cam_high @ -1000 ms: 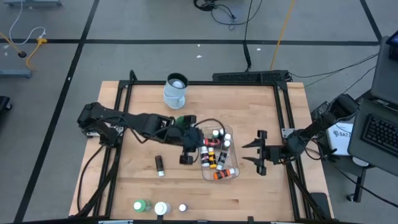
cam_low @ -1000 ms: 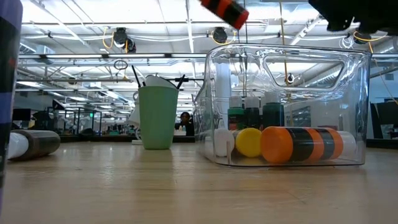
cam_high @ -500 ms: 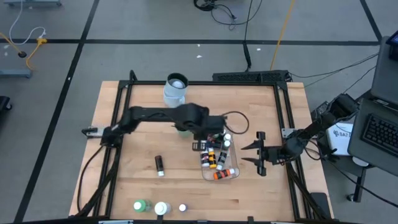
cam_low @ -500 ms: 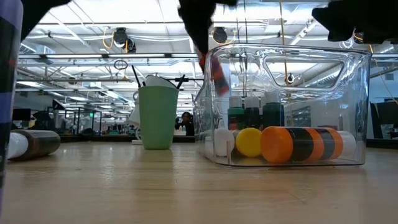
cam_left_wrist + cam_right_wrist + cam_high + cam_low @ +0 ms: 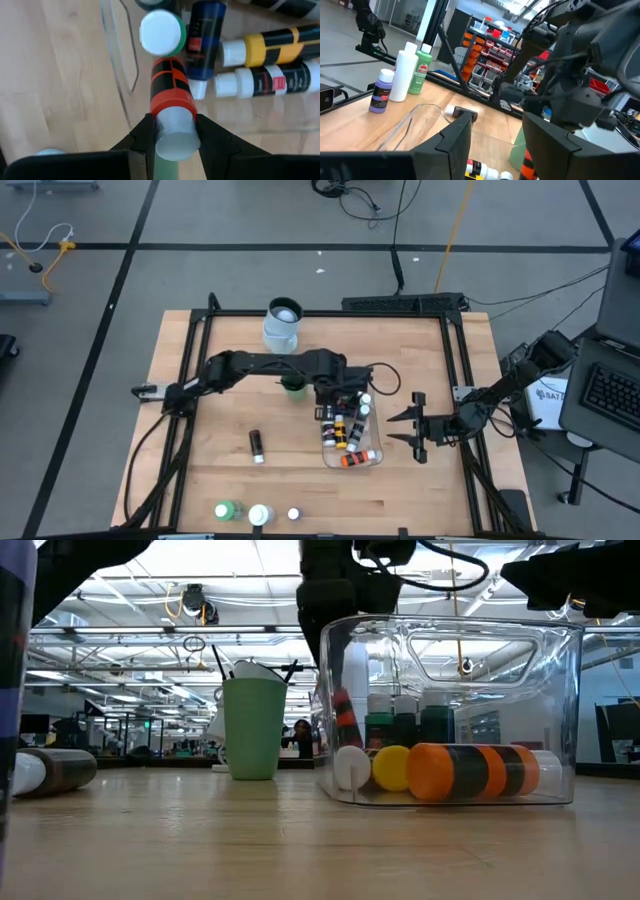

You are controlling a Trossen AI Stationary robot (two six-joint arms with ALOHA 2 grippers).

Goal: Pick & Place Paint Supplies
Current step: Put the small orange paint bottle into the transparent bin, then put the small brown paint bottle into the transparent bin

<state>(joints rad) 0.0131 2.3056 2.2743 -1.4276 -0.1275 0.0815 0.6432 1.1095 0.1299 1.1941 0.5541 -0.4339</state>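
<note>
Left gripper (image 5: 172, 132) down inside the clear tub (image 5: 372, 395), fingers pinching an orange-and-black paint bottle (image 5: 171, 95) by its white cap, crowded by blue, yellow and black bottles. Right gripper (image 5: 414, 427) beside the tub, fingers spread. Labels too small to read; green cup (image 5: 253, 727) behind on the bench (image 5: 220, 465).

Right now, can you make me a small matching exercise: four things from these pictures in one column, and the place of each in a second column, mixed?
Things:
1. red bottle
2. dark bottle
3. green cup
4. right hand

Places:
A. lying alone on bare wood
B. beside the tub, not over it
C. held over the tub by the left hand
D. standing behind the tub, brushes inside

Pairs: 1-C, 2-A, 3-D, 4-B
</note>
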